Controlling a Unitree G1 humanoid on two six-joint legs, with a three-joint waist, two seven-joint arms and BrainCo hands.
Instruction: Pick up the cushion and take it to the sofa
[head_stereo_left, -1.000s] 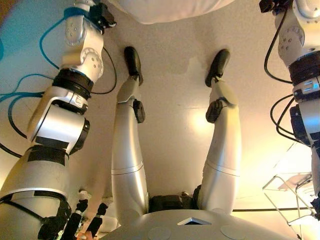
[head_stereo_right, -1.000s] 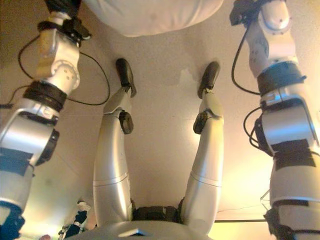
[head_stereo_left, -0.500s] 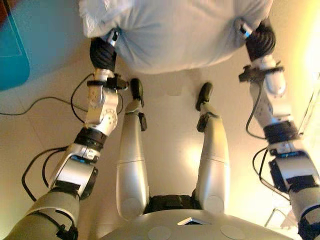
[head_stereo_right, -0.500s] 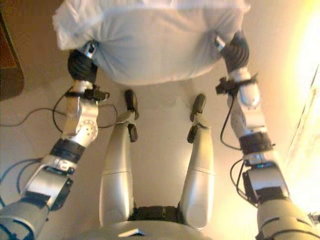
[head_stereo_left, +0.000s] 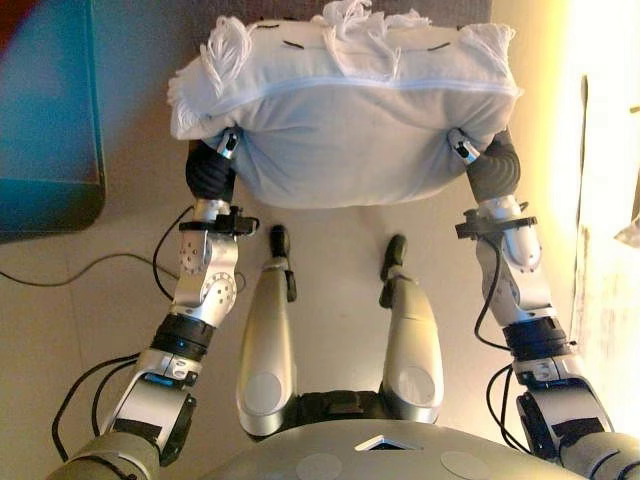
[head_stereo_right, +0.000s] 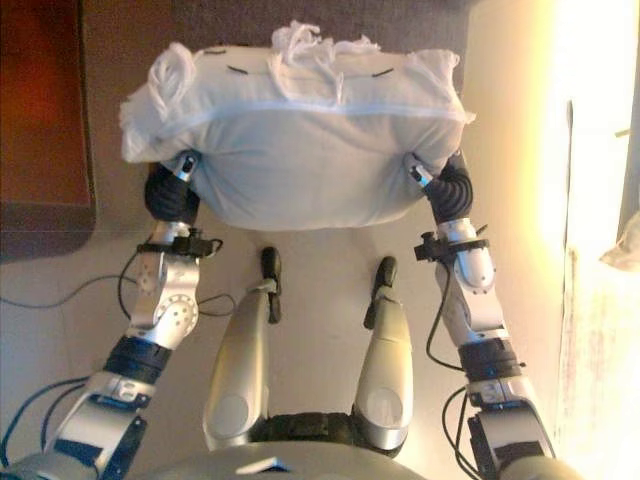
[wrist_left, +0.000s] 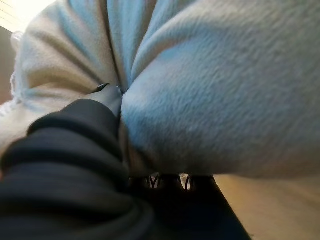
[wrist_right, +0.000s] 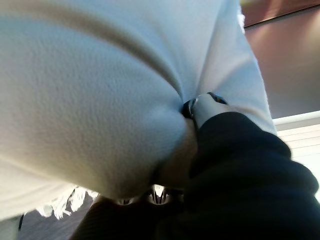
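Observation:
The cushion (head_stereo_left: 350, 130) is white with tasselled corners and hangs in the air in front of me, held between both hands. My left hand (head_stereo_left: 212, 165) grips its lower left side, the thumb pressed into the cloth (wrist_left: 215, 100) and the fingers tucked under it. My right hand (head_stereo_left: 487, 165) grips the lower right side in the same way, as the right wrist view (wrist_right: 235, 170) shows against the cushion (wrist_right: 90, 90). The cushion hides only part of both hands. A dark grey surface (head_stereo_right: 420, 20) lies just beyond its far edge.
A dark cabinet-like block (head_stereo_left: 45, 110) stands at the left. A bright white panel or curtain (head_stereo_left: 610, 200) runs along the right side. A thin cable (head_stereo_left: 80, 270) lies on the pale floor at the left.
The whole view has swung, so the camera has moved. The cushion, cut off by the top edge before, now shows whole and lower in the picture. Both hands still hold it.

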